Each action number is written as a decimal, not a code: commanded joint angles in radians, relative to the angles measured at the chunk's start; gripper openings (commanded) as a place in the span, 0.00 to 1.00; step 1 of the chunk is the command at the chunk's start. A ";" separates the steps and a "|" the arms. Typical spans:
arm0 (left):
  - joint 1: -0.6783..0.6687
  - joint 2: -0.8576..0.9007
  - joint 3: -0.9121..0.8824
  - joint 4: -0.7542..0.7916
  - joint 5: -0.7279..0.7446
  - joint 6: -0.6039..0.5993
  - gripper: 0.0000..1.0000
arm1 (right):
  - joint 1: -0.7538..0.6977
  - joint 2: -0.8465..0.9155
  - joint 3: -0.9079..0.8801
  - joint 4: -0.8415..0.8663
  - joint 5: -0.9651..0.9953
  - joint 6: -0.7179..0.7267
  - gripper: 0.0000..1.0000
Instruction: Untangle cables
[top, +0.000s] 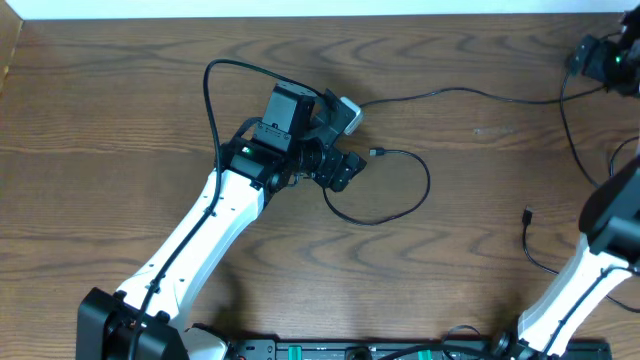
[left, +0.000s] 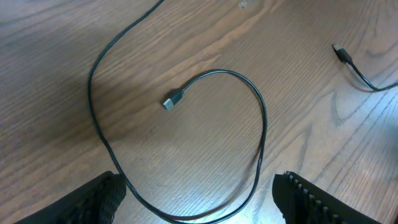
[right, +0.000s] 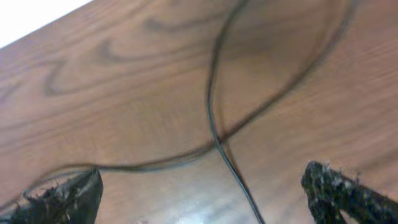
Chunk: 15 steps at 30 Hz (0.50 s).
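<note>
A thin black cable (top: 425, 185) lies in a loop on the table, its plug (top: 378, 152) just right of my left gripper (top: 345, 172). In the left wrist view the plug (left: 172, 99) lies inside the loop. The loop's near bend (left: 186, 214) passes between the open fingers of the left gripper (left: 199, 202), which touch nothing. The same black cable (top: 460, 93) runs to my right gripper (top: 600, 58) at the far right corner. In the right wrist view two black strands cross (right: 217, 142) ahead of the open right gripper (right: 199, 193). No white cable shows.
A short black cable end with a plug (top: 527, 215) lies near the right arm; it also shows in the left wrist view (left: 340, 52). A thicker black wire (top: 210, 90) arcs up from the left arm. The table's far edge (top: 320, 18) is close behind.
</note>
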<state>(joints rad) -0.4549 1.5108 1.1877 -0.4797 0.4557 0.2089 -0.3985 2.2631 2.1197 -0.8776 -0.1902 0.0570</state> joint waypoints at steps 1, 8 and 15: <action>-0.014 0.000 0.007 0.003 0.008 -0.019 0.81 | 0.014 0.157 0.173 -0.137 -0.031 0.040 0.99; -0.036 0.000 0.007 0.022 0.008 -0.019 0.81 | 0.014 0.303 0.332 -0.309 -0.030 0.035 0.99; -0.036 0.000 0.007 0.021 0.008 -0.020 0.81 | 0.021 0.309 0.332 -0.275 -0.098 0.013 0.99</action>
<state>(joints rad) -0.4885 1.5112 1.1877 -0.4622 0.4583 0.1986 -0.3828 2.5679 2.4268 -1.1664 -0.2184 0.0826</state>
